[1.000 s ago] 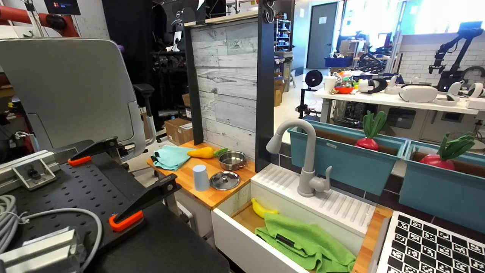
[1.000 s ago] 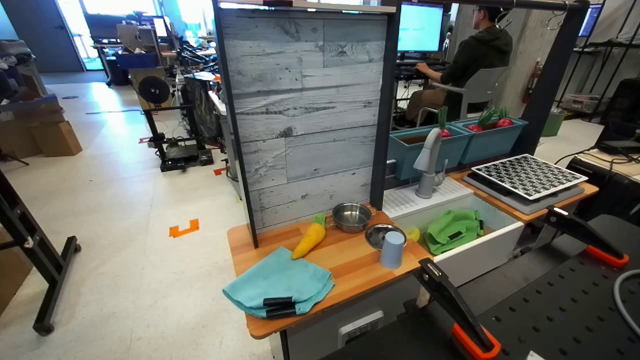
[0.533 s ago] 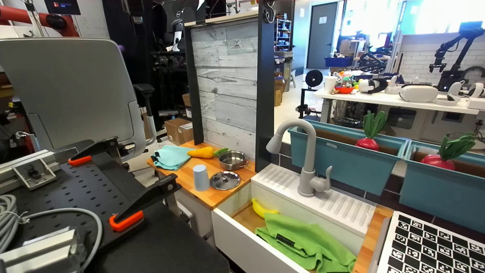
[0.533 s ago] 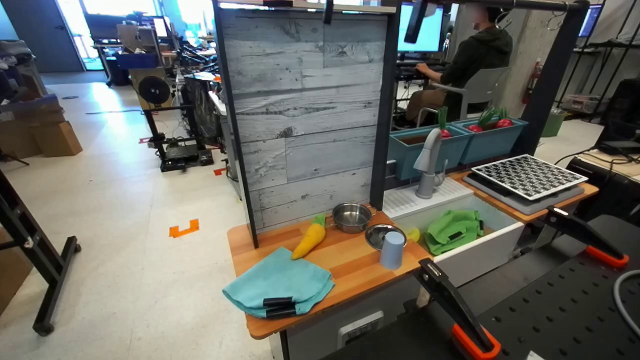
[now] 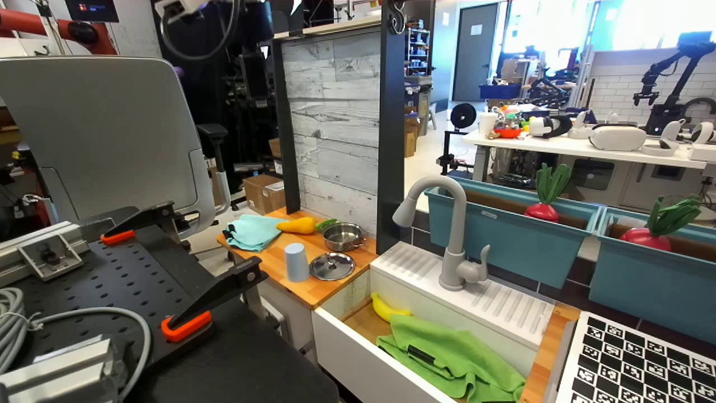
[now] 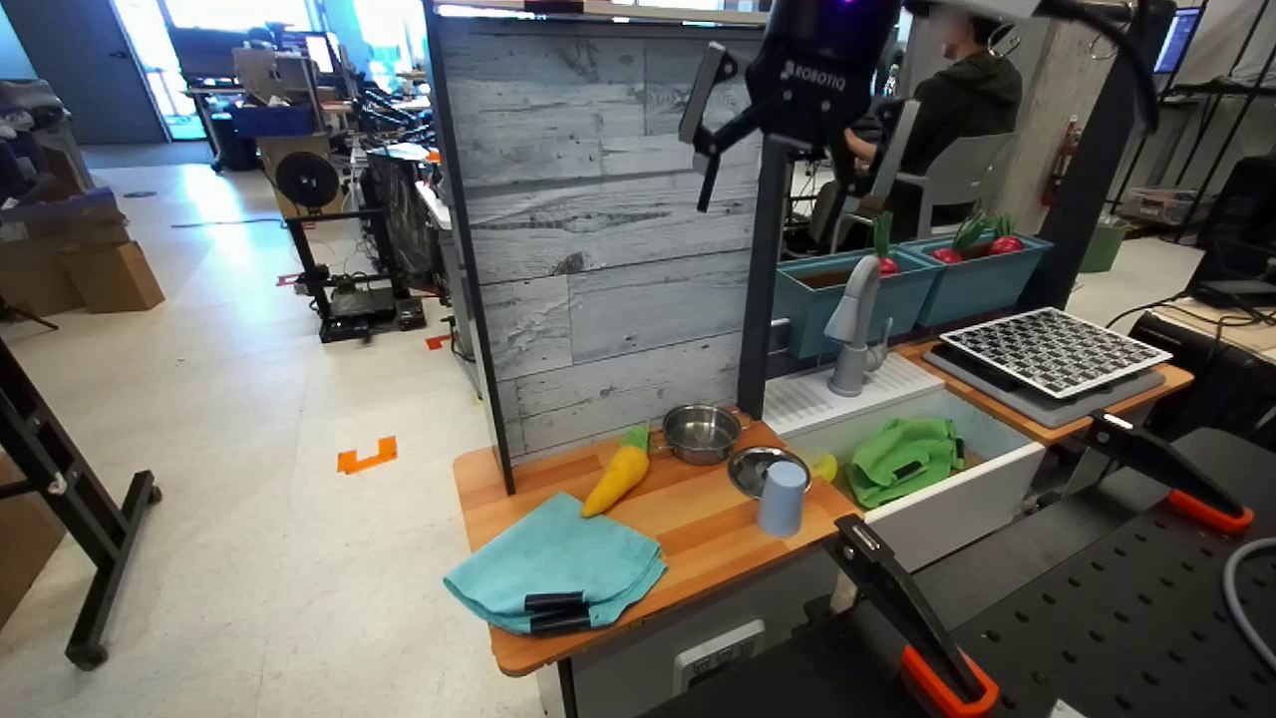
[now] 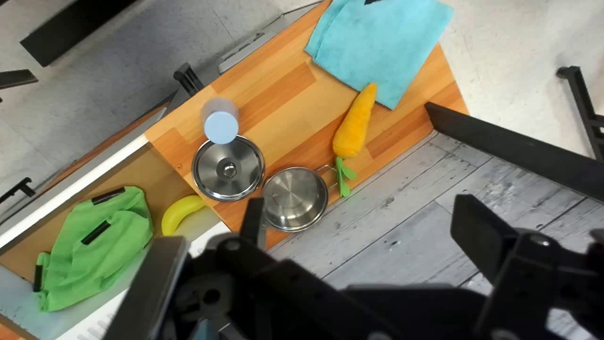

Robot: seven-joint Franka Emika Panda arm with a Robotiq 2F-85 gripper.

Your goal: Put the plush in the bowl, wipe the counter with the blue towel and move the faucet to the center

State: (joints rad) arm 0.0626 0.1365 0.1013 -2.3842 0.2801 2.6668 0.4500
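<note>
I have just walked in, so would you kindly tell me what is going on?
A robot's black pincer hangs open above the orange-brown wooden counter, holding nothing. There, a carrot-shaped yellow-orange plush lies with its tip on a light-blue cloth towel, not yet in the round steel bowl beside it. The grey gooseneck faucet stands at the white sink, its spout toward the counter.

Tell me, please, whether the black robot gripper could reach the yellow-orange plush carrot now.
Probably yes: the gripper hangs open higher up and nothing covers the plush carrot, though the round metal bowl stands close beside it.
</note>
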